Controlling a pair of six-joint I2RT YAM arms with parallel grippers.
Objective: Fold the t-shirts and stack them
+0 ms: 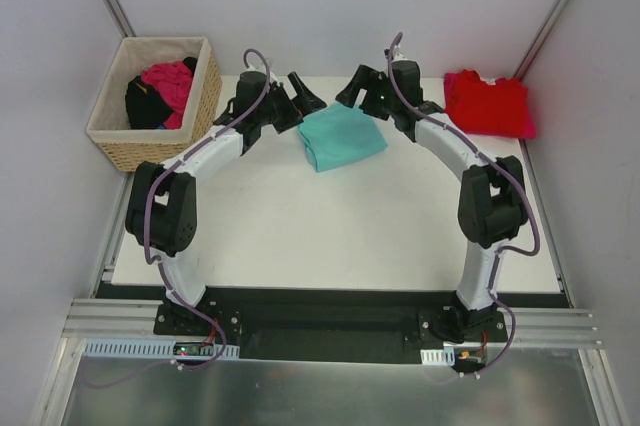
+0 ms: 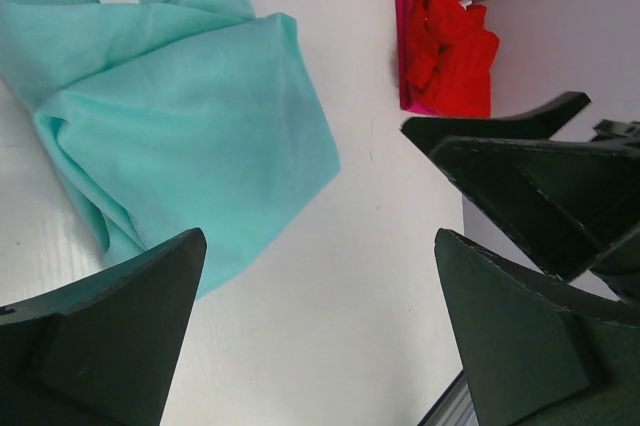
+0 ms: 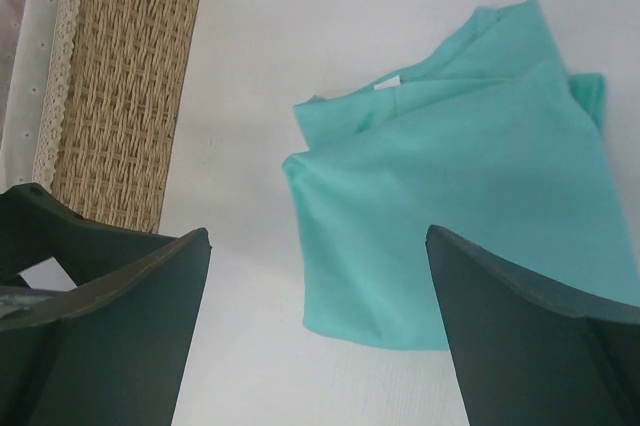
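Now the teal t-shirt lies folded into a rough rectangle at the far middle of the table, between the two hands. The left hand is wide open and holds nothing, just beside the left edge of the shirt. The right hand is also wide open and empty, near the shirt's far right corner. The red t-shirt lies at the far right corner of the table, well apart, and a pink t-shirt shows under it in the left wrist view.

I judge the teal cloth to be light, soft and limp, so it would sag and come unfolded if taken at one point only. It seems better to pinch through all layers at two corners of one folded edge, one hand on each, and lift it level. On the smooth table the cloth may slide when it is pushed.
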